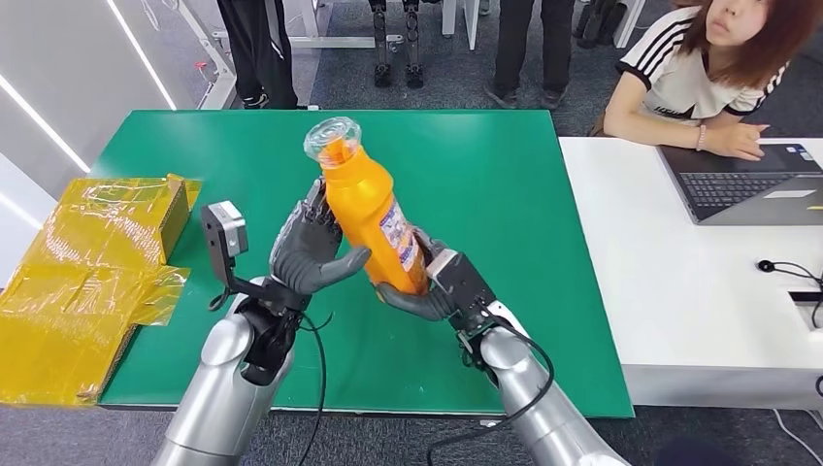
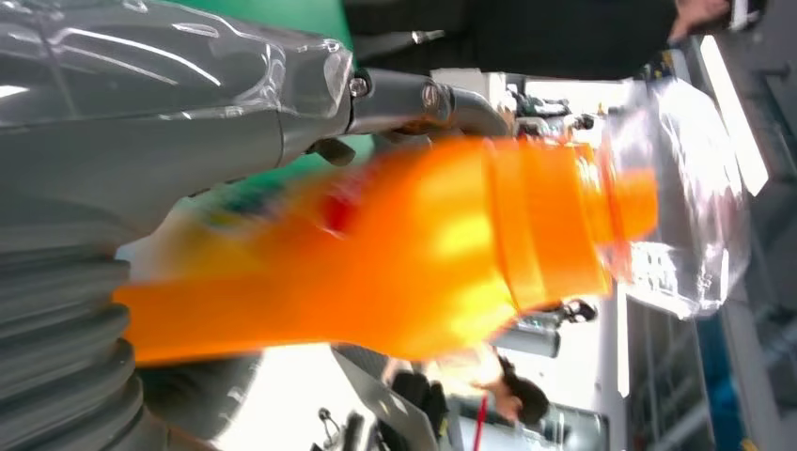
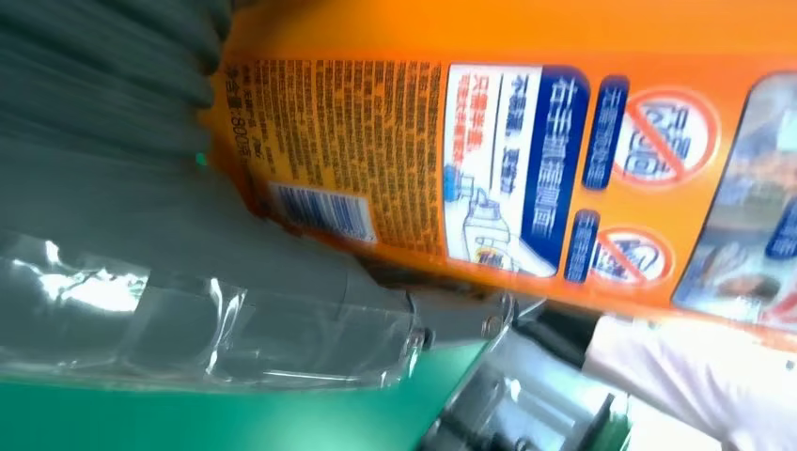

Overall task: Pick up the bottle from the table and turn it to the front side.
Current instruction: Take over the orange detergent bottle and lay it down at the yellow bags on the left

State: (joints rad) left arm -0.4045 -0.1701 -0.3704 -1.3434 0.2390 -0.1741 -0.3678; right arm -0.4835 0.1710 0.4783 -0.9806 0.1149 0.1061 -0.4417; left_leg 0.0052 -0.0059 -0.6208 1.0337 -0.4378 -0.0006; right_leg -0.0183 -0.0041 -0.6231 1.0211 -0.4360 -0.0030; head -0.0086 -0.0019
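Above the green desk [image 1: 505, 194], one orange bottle [image 1: 374, 214] with a clear cap [image 1: 332, 137] is held up in the air, tilted with the cap leaning away from the robot and toward its left. Both robot hands touch it: the left robot hand [image 1: 309, 250] rests its open fingers against the bottle's middle from the left, and the right robot hand [image 1: 437, 283] clasps its lower end from the right and below. The right wrist view shows the bottle's printed label [image 3: 507, 169], with a barcode [image 3: 320, 211], small text and two crossed-out circle signs. The left wrist view shows the bottle blurred, its clear cap [image 2: 686, 197] at the far end.

One cardboard box covered in yellow tape [image 1: 87, 282] lies over the desk's left edge. One white desk [image 1: 679, 291] stands touching the green one on the right, carrying one open laptop [image 1: 747, 184] and a black cable [image 1: 791, 272]. One person in a white striped shirt [image 1: 699, 83] sits at it. Legs of other people [image 1: 529, 49] stand on the grey floor [image 1: 340, 78] beyond the desk.
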